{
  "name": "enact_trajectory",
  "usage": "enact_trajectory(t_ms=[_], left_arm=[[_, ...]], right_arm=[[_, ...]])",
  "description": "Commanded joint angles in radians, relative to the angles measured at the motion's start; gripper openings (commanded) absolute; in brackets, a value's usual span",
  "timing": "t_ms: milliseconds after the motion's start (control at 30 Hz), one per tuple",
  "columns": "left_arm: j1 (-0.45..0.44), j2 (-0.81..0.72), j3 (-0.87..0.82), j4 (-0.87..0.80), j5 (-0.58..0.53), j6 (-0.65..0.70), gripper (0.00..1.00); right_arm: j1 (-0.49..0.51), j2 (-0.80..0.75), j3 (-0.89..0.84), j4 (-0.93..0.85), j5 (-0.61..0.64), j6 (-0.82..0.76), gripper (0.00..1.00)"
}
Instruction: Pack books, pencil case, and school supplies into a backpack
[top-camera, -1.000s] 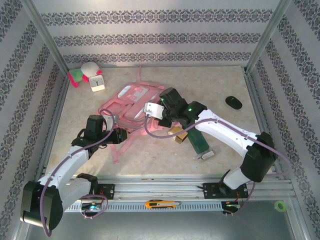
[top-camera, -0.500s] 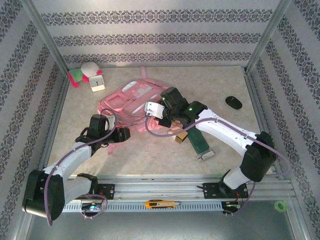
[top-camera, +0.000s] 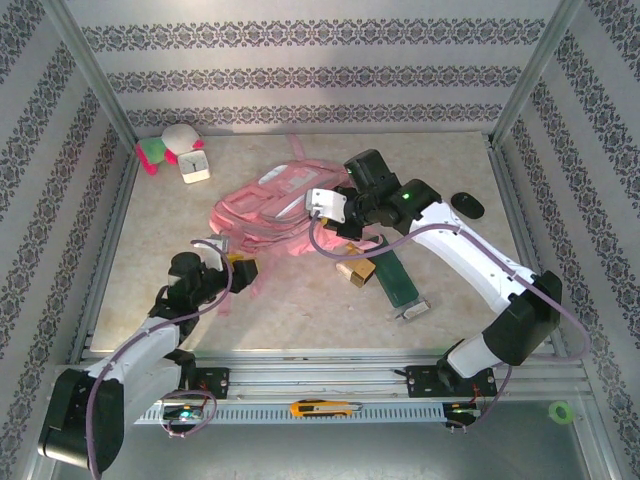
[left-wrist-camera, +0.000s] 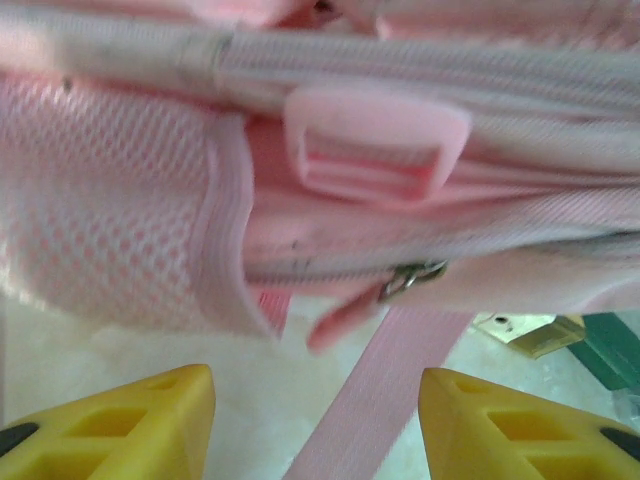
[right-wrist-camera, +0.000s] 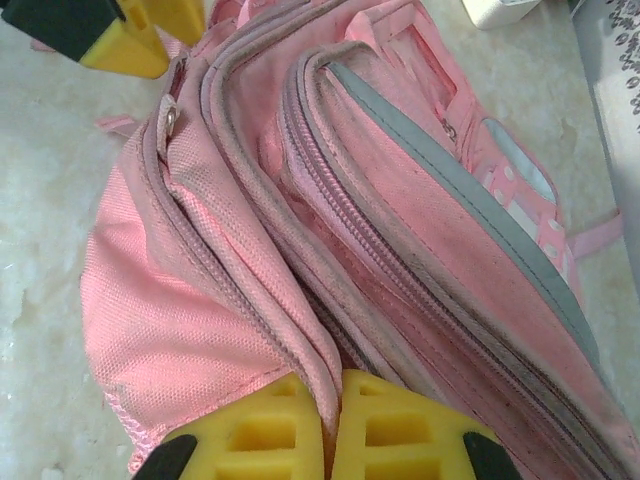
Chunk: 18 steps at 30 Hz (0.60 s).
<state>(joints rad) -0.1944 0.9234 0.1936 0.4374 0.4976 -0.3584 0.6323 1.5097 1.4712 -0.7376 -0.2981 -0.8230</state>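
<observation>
Pink backpack (right-wrist-camera: 250, 250) inside right claw (right-wrist-camera: 335, 405)

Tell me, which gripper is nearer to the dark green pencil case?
Right. The right gripper pinches the backpack fabric just beyond and left of the pencil case. The left gripper stands open at a backpack strap, much farther to the case's left.
</observation>
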Motion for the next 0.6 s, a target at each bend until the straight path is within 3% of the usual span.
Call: enact_trajectory(t_ms=[0,300,400,567], left_arm=[[0.001,0.053,-0.025,0.228,0.072,0.035,0.54],[-0.011,0.240,0.019,0.341,0.105,0.078,0.45],[-0.016,0.261,0.018,0.394,0.105,0.075,0.28],[-0.026,0.223,0.032,0.342,0.106,0.095,0.18]], right_arm=[[-0.014,-0.055,0.057,0.028,-0.066,-0.018,0.00],[-0.019,-0.057,0.070,0.024,-0.107,-0.010,0.00],[-0.022,-0.056,0.069,0.025,-0.110,-0.008,0.00],[-0.022,-0.051,0.066,0.032,-0.109,0.003,0.00]])
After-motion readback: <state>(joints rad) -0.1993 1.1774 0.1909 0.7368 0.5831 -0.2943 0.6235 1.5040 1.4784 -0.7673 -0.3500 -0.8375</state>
